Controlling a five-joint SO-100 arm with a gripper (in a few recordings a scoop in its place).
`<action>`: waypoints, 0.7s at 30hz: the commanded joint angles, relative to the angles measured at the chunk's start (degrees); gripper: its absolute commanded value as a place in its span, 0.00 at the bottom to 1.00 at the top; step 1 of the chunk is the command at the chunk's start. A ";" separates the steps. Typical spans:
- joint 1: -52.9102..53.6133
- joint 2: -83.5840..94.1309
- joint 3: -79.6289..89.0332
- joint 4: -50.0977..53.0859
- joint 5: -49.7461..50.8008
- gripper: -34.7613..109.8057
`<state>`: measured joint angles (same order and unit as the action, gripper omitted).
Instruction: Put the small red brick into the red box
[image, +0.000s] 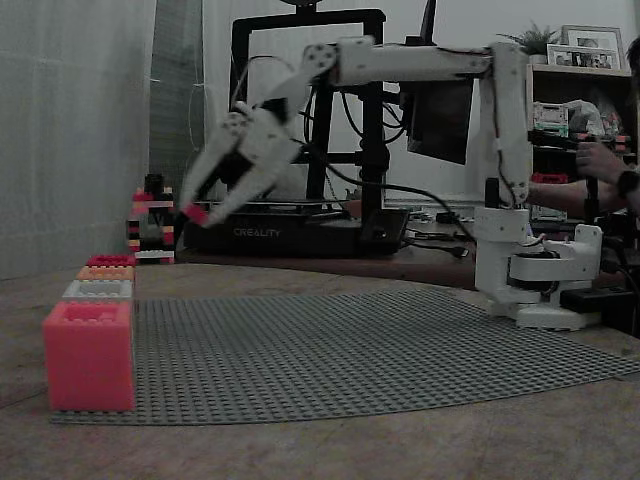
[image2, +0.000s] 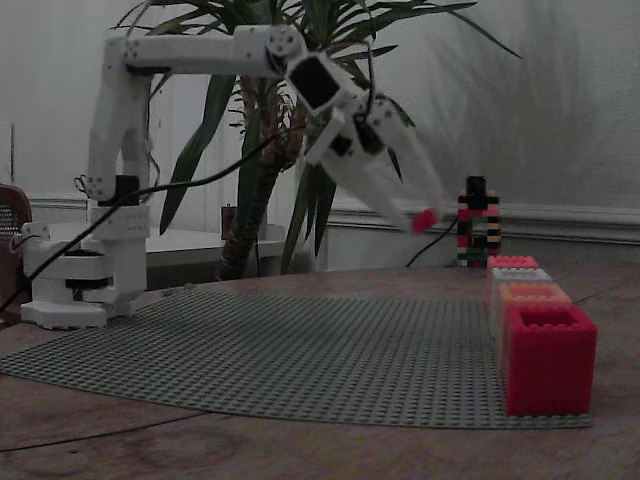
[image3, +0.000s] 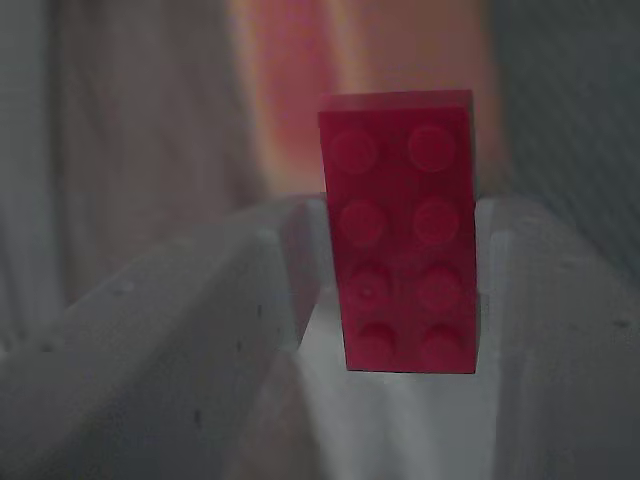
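Red box (image: 88, 355): nearest of a row of boxes at the edge of the grey studded baseplate (image: 340, 345) on the table (image: 320, 450); contents not visible. Small red brick (image: 196, 213): airborne, pinched at the tips of the white fingers (image: 225, 205), above the baseplate, short of the boxes. Wrist view: eight studs on the brick. Striped brick tower (image2: 477, 221) behind the row.

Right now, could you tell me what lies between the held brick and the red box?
Nothing: in both fixed views, open air separates the small red brick from the red box.
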<state>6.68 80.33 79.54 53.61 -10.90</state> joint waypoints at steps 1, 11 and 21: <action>3.60 -5.19 -13.01 -2.11 -1.49 0.24; 9.40 -22.85 -35.07 -2.46 -0.70 0.24; 11.07 -34.45 -48.52 -2.37 -1.58 0.24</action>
<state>17.67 45.70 38.41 52.21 -12.48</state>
